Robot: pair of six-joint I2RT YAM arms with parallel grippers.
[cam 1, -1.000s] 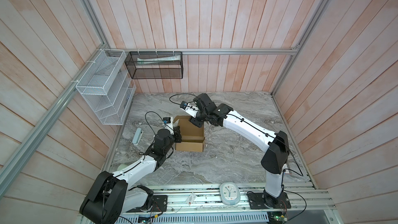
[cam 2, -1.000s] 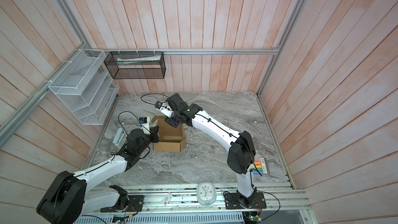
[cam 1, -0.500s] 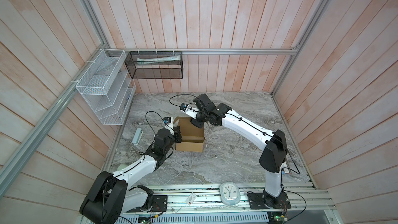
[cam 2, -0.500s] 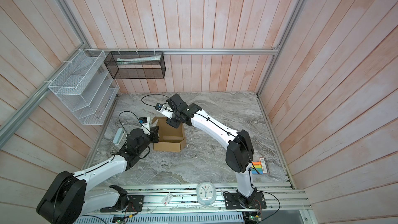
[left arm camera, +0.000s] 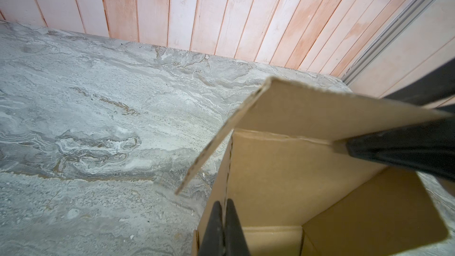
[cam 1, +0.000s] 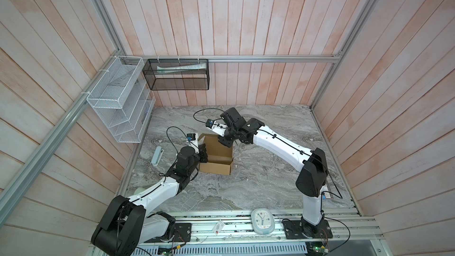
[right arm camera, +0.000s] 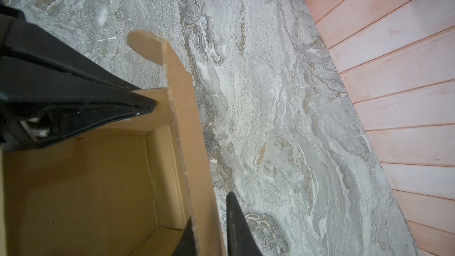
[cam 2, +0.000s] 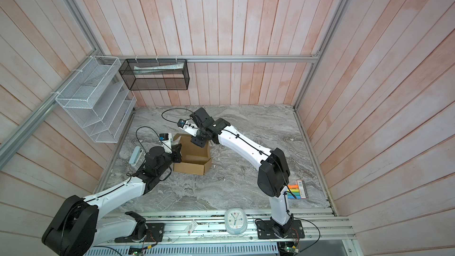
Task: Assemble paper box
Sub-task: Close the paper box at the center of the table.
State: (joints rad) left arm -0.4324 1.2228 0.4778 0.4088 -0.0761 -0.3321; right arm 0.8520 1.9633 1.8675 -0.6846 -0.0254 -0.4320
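The box stands open-topped on the bench, a little left of its middle. The left gripper is clamped on its left wall. The right gripper straddles the far wall, slightly open: 1 finger inside, 1 outside just clear of the cardboard.

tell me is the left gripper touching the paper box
Touching. The left wrist view shows the left gripper clamped on the paper box wall, jaws pressed against both faces with no gap.

Left arm outstretched, left end effector pinched shut; right arm bent inward, right end effector slightly parted.
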